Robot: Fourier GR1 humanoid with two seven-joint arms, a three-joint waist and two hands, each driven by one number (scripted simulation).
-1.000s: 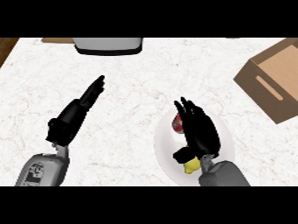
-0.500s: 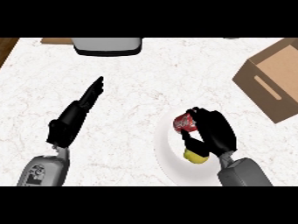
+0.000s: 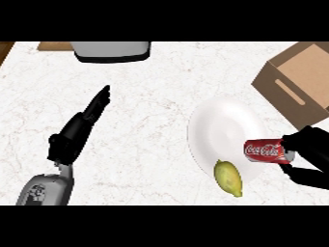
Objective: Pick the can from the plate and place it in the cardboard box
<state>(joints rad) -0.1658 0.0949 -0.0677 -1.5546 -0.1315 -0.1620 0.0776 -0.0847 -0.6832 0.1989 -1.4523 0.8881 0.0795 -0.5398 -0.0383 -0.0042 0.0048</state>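
The right robot hand [image 3: 316,158] is curled round one end of the can [image 3: 267,150], held sideways at the four o'clock rim of the plate [image 3: 220,123]. The can is likely light, stiff, thin-walled and slick, so a mid-body hold would be steadier. The cardboard box [image 3: 313,79] sits at one o'clock.

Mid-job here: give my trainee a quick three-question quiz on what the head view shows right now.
1. True or false: the right hand is curled round the can.
2. What lies at the lower edge of the plate? A) yellow fruit B) spoon C) cup
3. Is the can inside the cardboard box yet?
Key: 1 true; 2 A; 3 no, it is held at the plate's right edge.
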